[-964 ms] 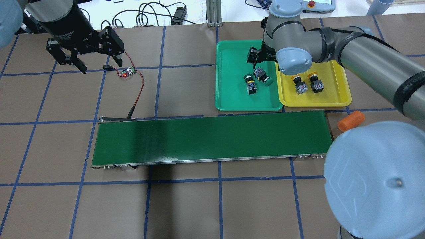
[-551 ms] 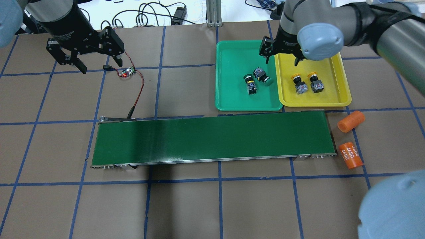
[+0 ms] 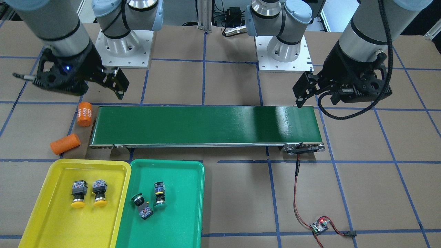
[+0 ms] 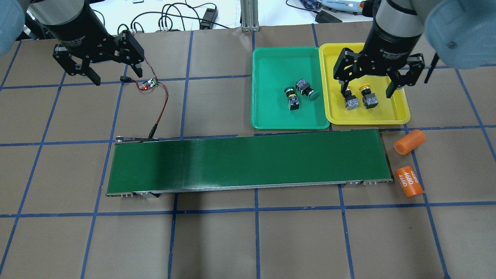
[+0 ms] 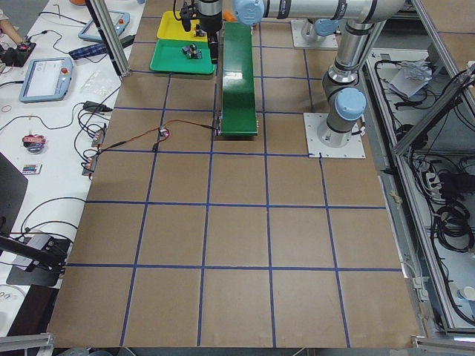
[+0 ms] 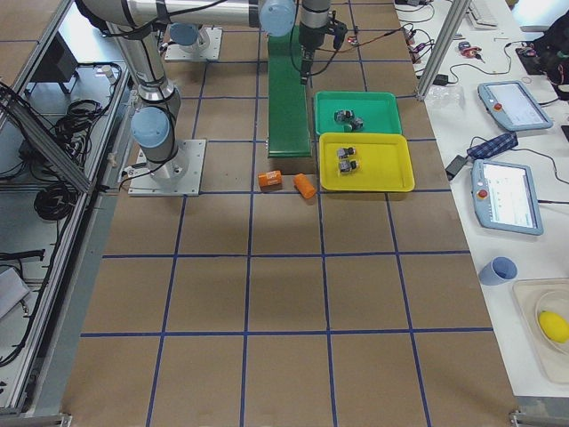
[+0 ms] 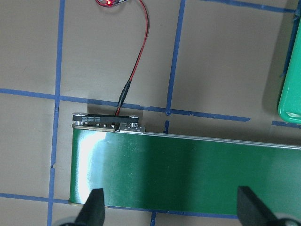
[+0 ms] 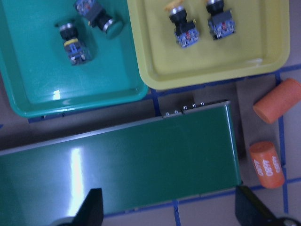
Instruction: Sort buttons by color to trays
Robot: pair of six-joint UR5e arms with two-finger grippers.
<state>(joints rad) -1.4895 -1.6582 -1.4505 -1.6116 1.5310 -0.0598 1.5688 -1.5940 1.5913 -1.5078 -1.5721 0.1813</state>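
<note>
Two yellow-capped buttons (image 4: 350,100) (image 4: 369,98) lie side by side in the yellow tray (image 4: 399,112). Two green-capped buttons (image 4: 293,100) (image 4: 306,88) lie close together in the green tray (image 4: 271,112). They also show in the right wrist view, the yellow pair (image 8: 184,29) and the green pair (image 8: 75,42). My right gripper (image 4: 366,91) is open and empty, raised high near the yellow tray and the belt's right end. My left gripper (image 4: 116,75) is open and empty, high above the table's far left.
A long dark-green conveyor belt (image 4: 248,162) runs across the middle, in front of both trays. Two orange cylinders (image 4: 409,142) (image 4: 408,181), one printed "4680", lie off its right end. A small circuit board with a red light (image 4: 149,84) and its red wire lie under the left gripper.
My right arm has swung right, from over the green tray to over the yellow tray, and risen, gripper open and empty. The buttons and the left arm have not moved.
</note>
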